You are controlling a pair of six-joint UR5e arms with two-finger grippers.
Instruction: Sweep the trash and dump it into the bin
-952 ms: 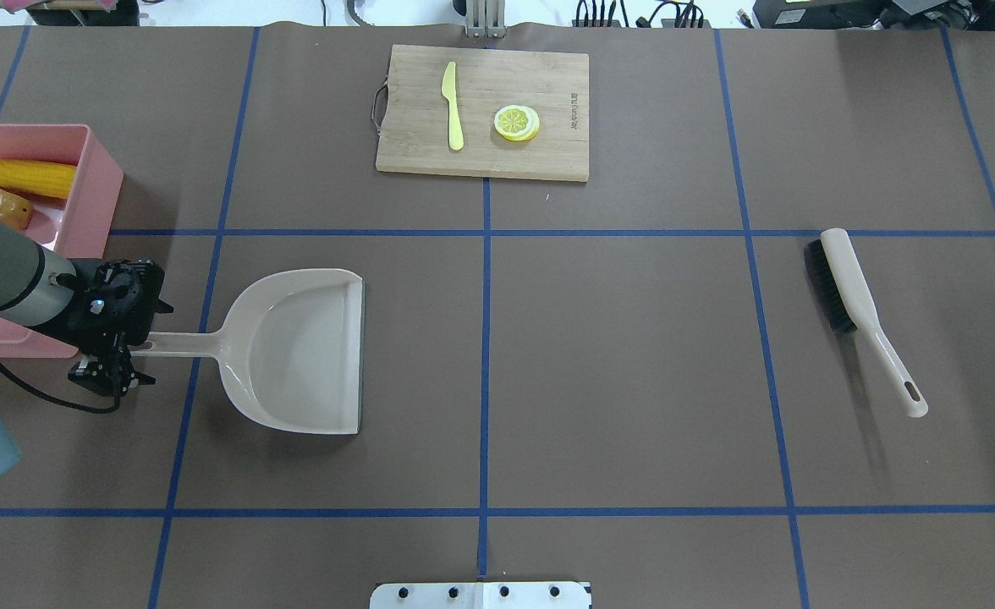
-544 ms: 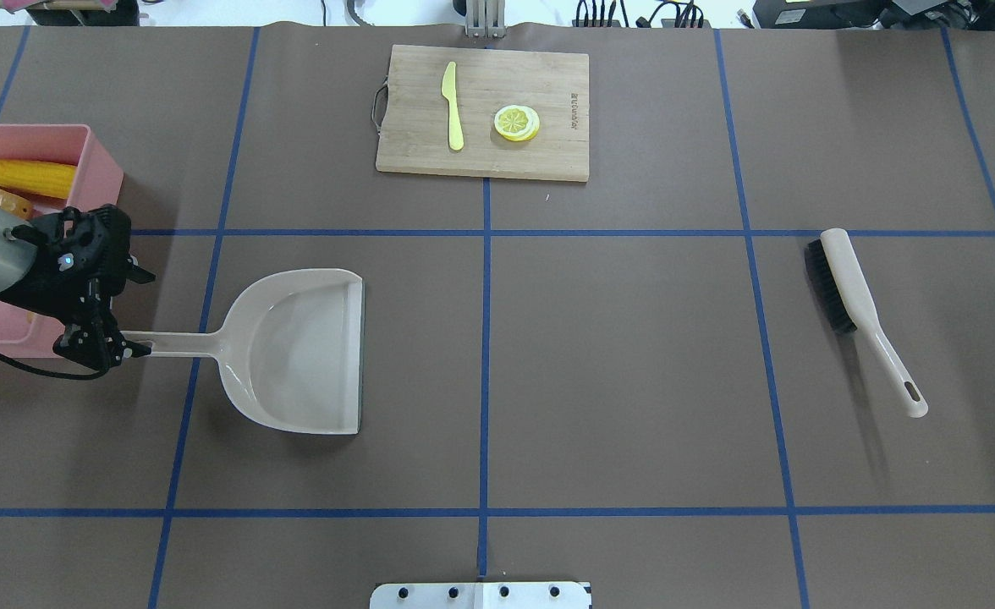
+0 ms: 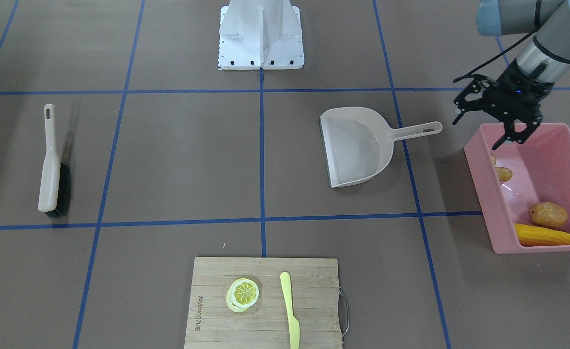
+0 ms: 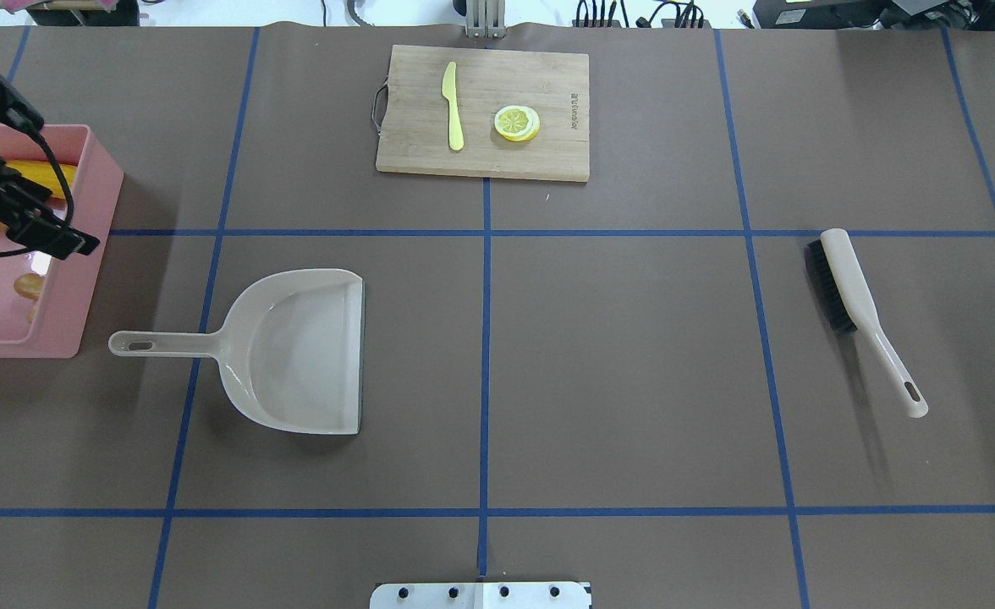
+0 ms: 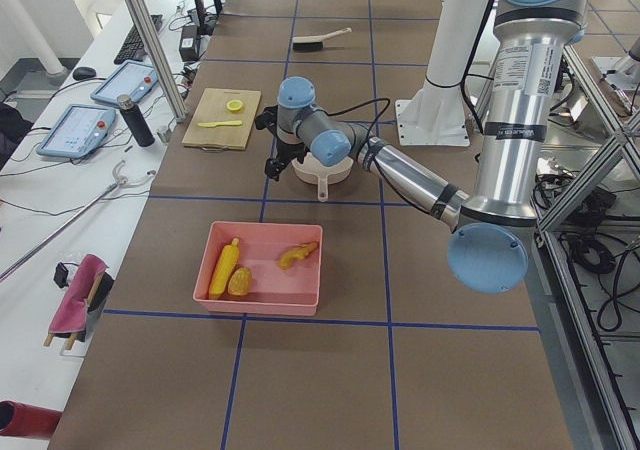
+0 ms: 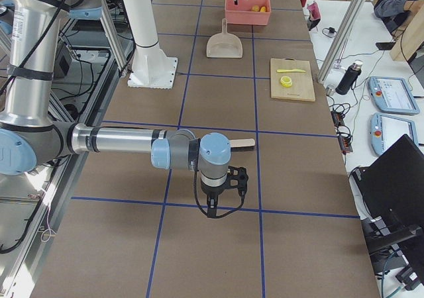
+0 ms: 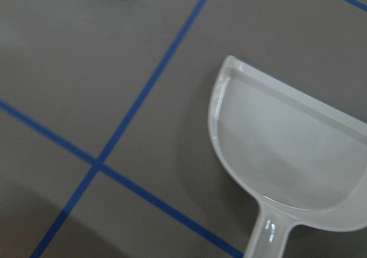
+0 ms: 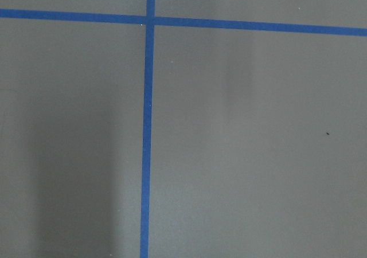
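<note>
Well, all the trash (image 5: 240,282) lies inside the bin (image 4: 15,349), the big pink tub at the far left of the worktop (image 4: 633,381). The yellow corn cob (image 3: 544,236) and the brown potato (image 3: 548,214) lie side by side at one end. The tan ginger root (image 3: 500,173) lies apart from them, near the other end. I think these toys are light and hard, with smooth skin that could slip. The corn cob is round and would likely roll, so a grip across its middle seems best. The bin looks light too, and its walls are shiny and slanted, so its top rim is the safest place to hold. The left claw (image 3: 479,132) hangs up high over the bin's edge with its fingers apart, holding nothing. Near the bin lies the beige dustpan (image 4: 294,355), flat, with nothing in it. It looks stiff and light, and its long handle, which points toward the bin, is the place to grab. Further along, a wooden cutting board (image 4: 540,152) holds a pale knife (image 4: 453,106) and a lemon slice (image 4: 516,123), which are not trash. Far right lies the brush (image 4: 853,304). The right claw (image 6: 222,202) shows in one side view only, low over the worktop, and its fingers are apart
</note>
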